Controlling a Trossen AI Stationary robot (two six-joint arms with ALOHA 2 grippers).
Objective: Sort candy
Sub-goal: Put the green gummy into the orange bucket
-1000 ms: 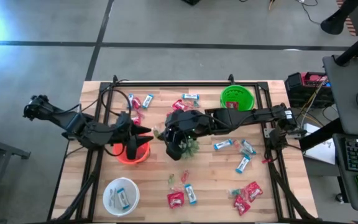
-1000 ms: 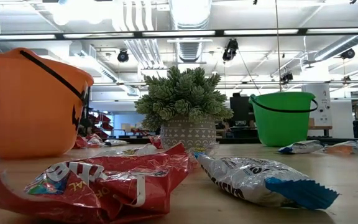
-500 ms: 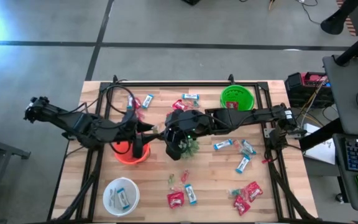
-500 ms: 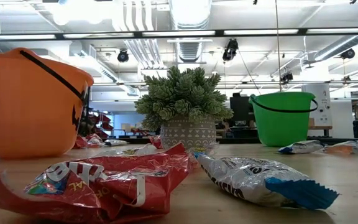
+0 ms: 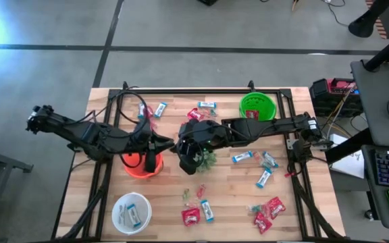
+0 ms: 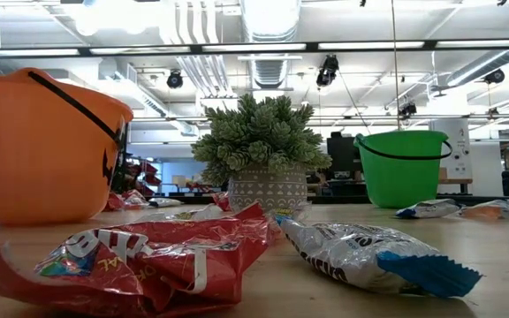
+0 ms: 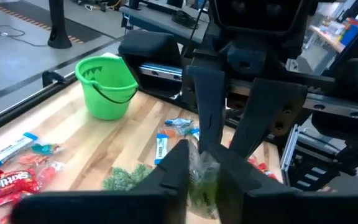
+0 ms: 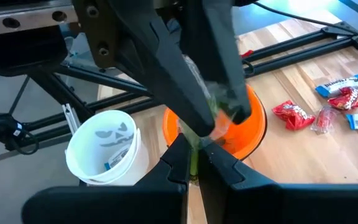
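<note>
A small green candy in a clear wrapper (image 7: 202,179) hangs in the air between my two grippers, over the right rim of the orange bucket (image 5: 140,167). My left gripper (image 5: 170,144) comes from the table's left and is shut on it. My right gripper (image 5: 180,147) comes from the right and is shut on it too. The other candy lies loose on the wood: red packets (image 5: 190,216), blue-and-white bars (image 5: 242,157) and tiny pieces (image 5: 193,194). My left gripper pinches one end of the clear wrapper (image 8: 221,116) between its two fingers, coming nearly level from the table's left. The candy is lifted clear of the table and the bucket. My right gripper pinches the wrapper's other end (image 8: 194,160) between its two fingers, slanting down from the table's right. The wrapper spans the short gap to the left fingers (image 8: 166,68), clear of everything below.
A spiky green plant in a pot (image 5: 206,160) stands just right of the orange bucket, under my right arm. A white bucket (image 5: 131,212) holding a bar is at the near left, and a green bucket (image 5: 257,106) at the far right. A black frame (image 5: 201,91) rims the table.
My left gripper has moved toward the table's right, up to my right gripper, has rolled a little and has shut on the candy that my right gripper holds. My right gripper has kept still.
</note>
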